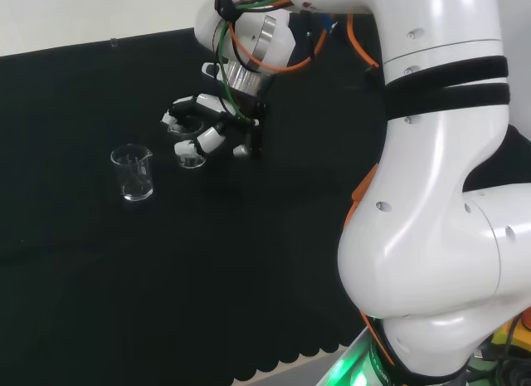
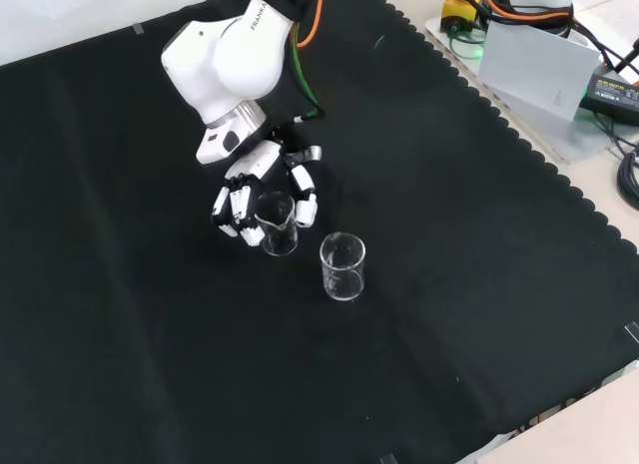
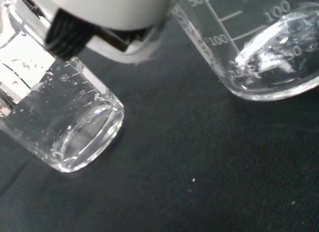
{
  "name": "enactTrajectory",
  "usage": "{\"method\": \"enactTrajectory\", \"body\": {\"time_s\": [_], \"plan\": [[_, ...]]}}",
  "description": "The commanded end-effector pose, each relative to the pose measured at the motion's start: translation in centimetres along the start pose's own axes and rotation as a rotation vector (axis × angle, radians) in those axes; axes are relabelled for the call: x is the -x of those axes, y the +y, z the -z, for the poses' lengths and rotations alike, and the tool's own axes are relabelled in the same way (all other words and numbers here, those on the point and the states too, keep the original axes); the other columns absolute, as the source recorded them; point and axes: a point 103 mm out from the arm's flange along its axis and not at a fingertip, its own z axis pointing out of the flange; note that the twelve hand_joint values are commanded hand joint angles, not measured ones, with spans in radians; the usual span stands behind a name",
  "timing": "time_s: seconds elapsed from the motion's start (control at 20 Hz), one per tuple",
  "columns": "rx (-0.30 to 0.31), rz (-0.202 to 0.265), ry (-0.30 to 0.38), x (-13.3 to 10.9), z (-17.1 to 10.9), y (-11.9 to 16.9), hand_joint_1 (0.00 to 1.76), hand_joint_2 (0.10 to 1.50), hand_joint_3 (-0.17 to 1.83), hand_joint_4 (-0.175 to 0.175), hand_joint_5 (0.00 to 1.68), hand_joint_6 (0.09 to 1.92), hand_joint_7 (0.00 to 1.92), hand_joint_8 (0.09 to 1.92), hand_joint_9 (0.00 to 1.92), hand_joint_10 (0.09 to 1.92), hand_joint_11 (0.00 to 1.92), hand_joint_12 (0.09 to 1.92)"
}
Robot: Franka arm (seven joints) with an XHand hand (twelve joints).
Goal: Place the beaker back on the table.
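A small clear glass beaker (image 2: 278,225) stands upright inside my black and white hand (image 2: 243,197), whose fingers curl round its sides. In the head view the hand (image 1: 217,127) hangs over the cloth's middle with this beaker (image 1: 191,154) at its fingertips. The wrist view shows the held beaker (image 3: 67,129) close up, with droplets on its wall and its base low over the cloth; I cannot tell whether it touches. A second clear beaker (image 2: 342,266) stands free on the cloth just beside it, and is also visible in the head view (image 1: 133,173) and the wrist view (image 3: 264,52).
The arm's big white links (image 1: 431,195) fill the head view's right. A grey box (image 2: 529,65) and cables (image 2: 614,85) lie off the cloth at the front view's top right. Black cloth (image 2: 449,314) spreads around the beakers.
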Motion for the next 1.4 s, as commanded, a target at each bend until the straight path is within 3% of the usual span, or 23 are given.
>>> {"method": "enactTrajectory", "body": {"time_s": [0.05,0.4,0.5,0.85,1.4], "plan": [[-0.011,-0.007,-0.03,-0.6,0.6,-0.2,0.93,0.51,0.67,-0.072,0.41,0.56,0.63,0.65,0.67,0.59,0.08,1.45],[0.03,-0.027,-0.049,-1.2,1.6,-1.0,0.91,0.52,0.64,-0.075,0.41,0.48,0.55,0.66,0.58,0.64,0.02,1.47],[0.027,-0.05,-0.089,-1.3,2.8,-1.8,0.9,0.52,0.62,-0.078,0.39,0.42,0.47,0.67,0.52,0.68,0.01,1.45],[0.109,-0.064,-0.12,-3.8,5.7,-3.6,0.87,0.54,0.56,-0.086,0.34,0.19,0.22,0.67,0.25,0.78,0.0,1.24],[0.169,-0.127,-0.145,-6.0,8.3,-10.2,0.87,0.55,0.54,-0.088,0.35,0.15,0.22,0.67,0.26,0.79,0.0,1.24]]}}
